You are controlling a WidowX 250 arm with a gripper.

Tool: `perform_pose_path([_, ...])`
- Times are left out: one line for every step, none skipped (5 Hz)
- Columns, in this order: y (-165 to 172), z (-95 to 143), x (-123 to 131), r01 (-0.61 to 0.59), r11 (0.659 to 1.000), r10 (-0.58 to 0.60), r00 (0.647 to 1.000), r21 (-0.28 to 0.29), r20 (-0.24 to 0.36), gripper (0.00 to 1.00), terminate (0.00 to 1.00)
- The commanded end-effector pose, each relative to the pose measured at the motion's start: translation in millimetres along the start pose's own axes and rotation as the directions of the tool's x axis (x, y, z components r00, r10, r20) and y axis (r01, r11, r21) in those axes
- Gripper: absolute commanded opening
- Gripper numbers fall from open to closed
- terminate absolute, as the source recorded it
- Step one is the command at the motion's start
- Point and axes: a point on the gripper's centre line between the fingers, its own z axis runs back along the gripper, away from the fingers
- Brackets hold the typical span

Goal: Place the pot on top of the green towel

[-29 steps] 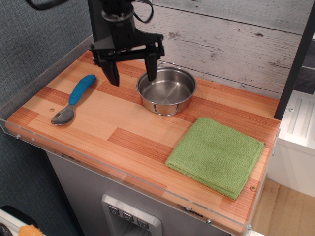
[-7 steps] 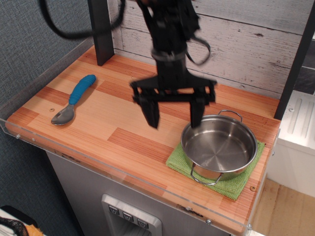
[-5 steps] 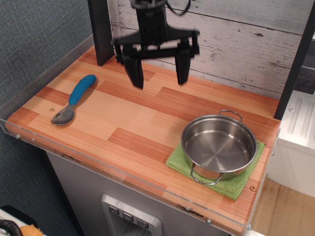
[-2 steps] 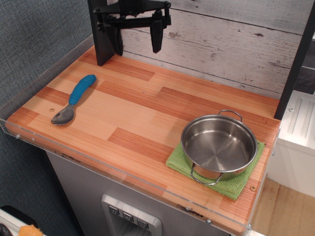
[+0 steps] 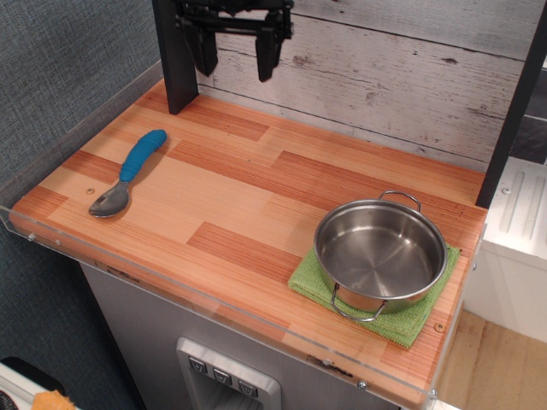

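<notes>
The shiny steel pot [image 5: 380, 254] stands upright on the lime-green towel [image 5: 402, 323] at the front right of the wooden counter. It covers most of the towel, and green edges show at its front, left and right. Its two wire loop handles point to the back and the front. My gripper [image 5: 235, 58] hangs high at the back left, far from the pot. Its two black fingers are spread apart with nothing between them.
A blue-handled metal spoon [image 5: 128, 174] lies at the left of the counter [image 5: 231, 205]. A dark post [image 5: 175, 60] stands at the back left, a plank wall runs along the back, and a clear plastic rim [image 5: 171, 295] edges the front.
My gripper has let go of the pot on the towel, risen and drawn back to the far left corner. Its fingers are a little closer together than 0.4 s ago. The pot has stayed put.
</notes>
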Motion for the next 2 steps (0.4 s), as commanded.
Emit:
perform_pose_path([17.6, 17.5, 9.6, 0.021, 1.0, -0.022, 0.999, 0.01, 0.033, 1.0, 0.0])
perform_pose_path([17.6, 17.5, 9.6, 0.021, 1.0, -0.022, 0.999, 0.01, 0.033, 1.0, 1.0])
